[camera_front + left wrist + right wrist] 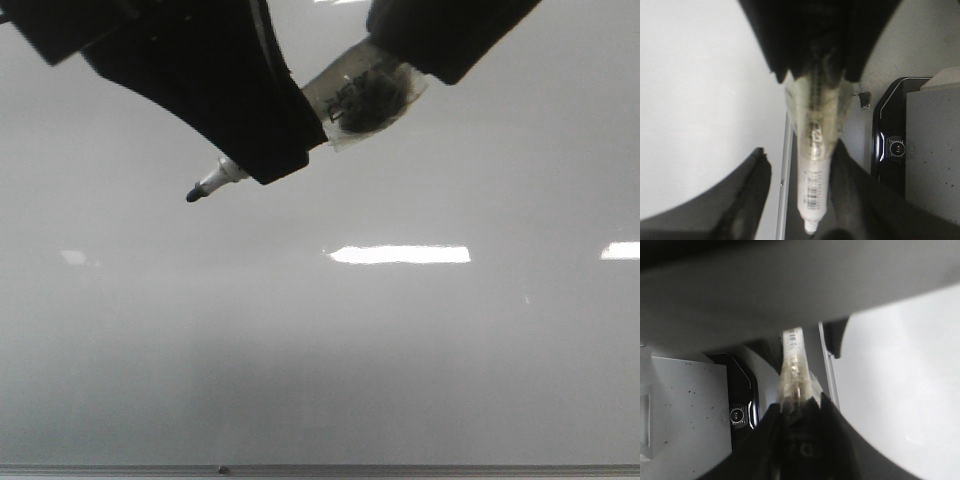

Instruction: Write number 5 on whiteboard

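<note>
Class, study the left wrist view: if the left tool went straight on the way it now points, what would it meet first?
Most likely the right tool, clamped on the taped end of the marker, which runs between the fingers of the left tool. How far apart the two tools are is hard to judge.

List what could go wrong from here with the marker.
1. The right gripper alone clamps the marker by its taped tail, so it could slip or tilt.
2. One finger of the left gripper stands apart from it; closing might knock it askew.
3. The bare tip over the blank whiteboard could leave a stray mark.
</note>
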You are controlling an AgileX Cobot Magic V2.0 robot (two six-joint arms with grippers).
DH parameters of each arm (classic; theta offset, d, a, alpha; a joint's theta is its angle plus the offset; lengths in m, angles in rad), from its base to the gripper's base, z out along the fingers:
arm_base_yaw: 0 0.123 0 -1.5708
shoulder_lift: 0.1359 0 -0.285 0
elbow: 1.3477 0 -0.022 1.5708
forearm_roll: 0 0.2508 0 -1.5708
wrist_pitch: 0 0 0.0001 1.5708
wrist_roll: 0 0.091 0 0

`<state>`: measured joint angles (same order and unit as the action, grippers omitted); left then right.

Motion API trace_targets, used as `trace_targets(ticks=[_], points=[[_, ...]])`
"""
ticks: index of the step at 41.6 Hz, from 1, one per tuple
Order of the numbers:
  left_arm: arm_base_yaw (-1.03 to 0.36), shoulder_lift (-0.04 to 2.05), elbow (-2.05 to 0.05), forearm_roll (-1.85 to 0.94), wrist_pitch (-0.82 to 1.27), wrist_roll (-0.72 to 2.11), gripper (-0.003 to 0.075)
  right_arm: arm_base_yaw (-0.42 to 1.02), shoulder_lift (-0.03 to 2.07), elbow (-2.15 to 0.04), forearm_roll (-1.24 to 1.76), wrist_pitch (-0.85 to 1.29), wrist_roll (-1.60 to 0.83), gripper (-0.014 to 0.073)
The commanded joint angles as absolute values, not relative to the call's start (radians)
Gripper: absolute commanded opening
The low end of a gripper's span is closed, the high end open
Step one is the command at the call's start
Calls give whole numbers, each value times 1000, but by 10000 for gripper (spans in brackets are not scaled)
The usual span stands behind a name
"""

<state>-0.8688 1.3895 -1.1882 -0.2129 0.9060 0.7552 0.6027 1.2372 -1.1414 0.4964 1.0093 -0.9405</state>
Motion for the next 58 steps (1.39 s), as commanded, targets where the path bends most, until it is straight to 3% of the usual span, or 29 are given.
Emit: trace_targets(ticks=[1, 8, 22, 26, 31, 37, 58], points=[[-876, 1338, -1226, -189, 847, 685, 473, 604, 1211, -1175, 528, 981, -926, -69], [-865, 1276, -1226, -110, 870, 569, 481, 604, 1191, -1185, 383, 979, -802, -69], [-672, 1115, -1226, -124, 901, 415, 480, 556, 1071, -1227, -13, 997, -215, -69], [-613, 1066, -1214, -126, 897, 371, 480, 516, 987, -1132, -8, 868, -114, -69], [-576, 1013, -1162, -126, 860, 369, 480, 483, 847, -915, 0, 524, 32, -69], [-576, 1006, -1122, -126, 806, 369, 480, 480, 811, -771, 0, 368, 49, -69], [-576, 1019, -1103, -133, 756, 369, 480, 480, 991, -796, 0, 219, 34, -69]])
